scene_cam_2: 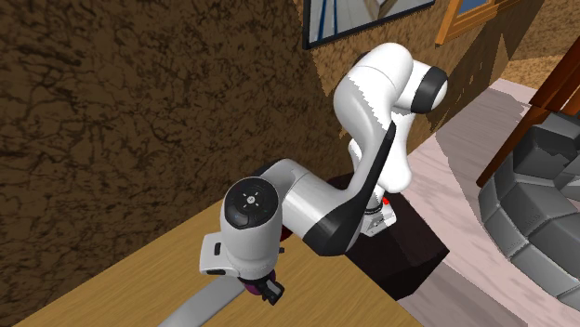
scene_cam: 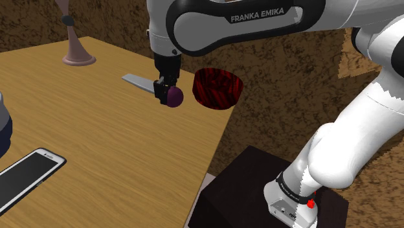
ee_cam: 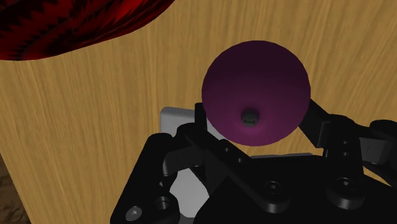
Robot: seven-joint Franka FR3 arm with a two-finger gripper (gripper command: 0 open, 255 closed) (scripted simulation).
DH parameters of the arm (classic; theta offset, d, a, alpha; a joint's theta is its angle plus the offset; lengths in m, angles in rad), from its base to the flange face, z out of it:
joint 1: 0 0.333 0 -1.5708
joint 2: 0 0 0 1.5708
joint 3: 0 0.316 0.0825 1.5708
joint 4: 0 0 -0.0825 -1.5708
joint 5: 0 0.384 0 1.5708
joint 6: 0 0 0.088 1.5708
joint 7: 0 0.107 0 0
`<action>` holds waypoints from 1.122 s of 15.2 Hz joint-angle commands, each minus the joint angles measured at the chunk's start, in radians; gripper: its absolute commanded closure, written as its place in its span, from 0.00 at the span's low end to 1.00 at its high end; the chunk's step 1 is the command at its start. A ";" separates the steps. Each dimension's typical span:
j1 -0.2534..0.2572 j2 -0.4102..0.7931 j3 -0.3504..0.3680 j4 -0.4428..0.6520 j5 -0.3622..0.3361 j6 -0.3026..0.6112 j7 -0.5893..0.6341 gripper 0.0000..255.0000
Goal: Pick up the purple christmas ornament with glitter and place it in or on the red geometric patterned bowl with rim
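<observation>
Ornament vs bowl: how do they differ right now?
Colour: the ornament is plain dark purple; the bowl is red with a black pattern. Size: the ornament is clearly smaller than the bowl. State: the gripper clasps the ornament; the bowl sits free near the edge of the table. Both are rounded.

Dark purple round ornament (scene_cam: 175, 97): plain, with a small grey-black dot showing in the wrist view. Deep red round bowl (scene_cam: 218, 88): black zigzag bands all over. All-black end effector (scene_cam: 169, 95). Light tan wooden counter (scene_cam: 97, 142): fine straight grain. Flat white-framed phone (scene_cam: 26, 178): black screen. Dusty pink-brown flared vase foot (scene_cam: 78, 55). Pale grey flat blade-like piece (scene_cam: 137, 80). White robot arm (scene_cam: 362, 129): black joints, white lettering on a black band. Box stand (scene_cam: 252, 175): near-black maroon. Rough walls (scene_cam_2: 139, 111): mottled brown.
</observation>
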 commanded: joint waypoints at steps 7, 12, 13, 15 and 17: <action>0.000 -0.002 0.000 0.011 0.002 -0.013 -0.002 1.00; 0.000 -0.008 0.000 0.071 0.007 -0.079 -0.012 1.00; 0.000 -0.009 0.000 0.084 0.007 -0.092 -0.013 1.00; 0.000 -0.009 0.000 0.110 0.008 -0.118 -0.016 1.00; 0.000 -0.009 0.000 0.138 0.008 -0.145 -0.019 1.00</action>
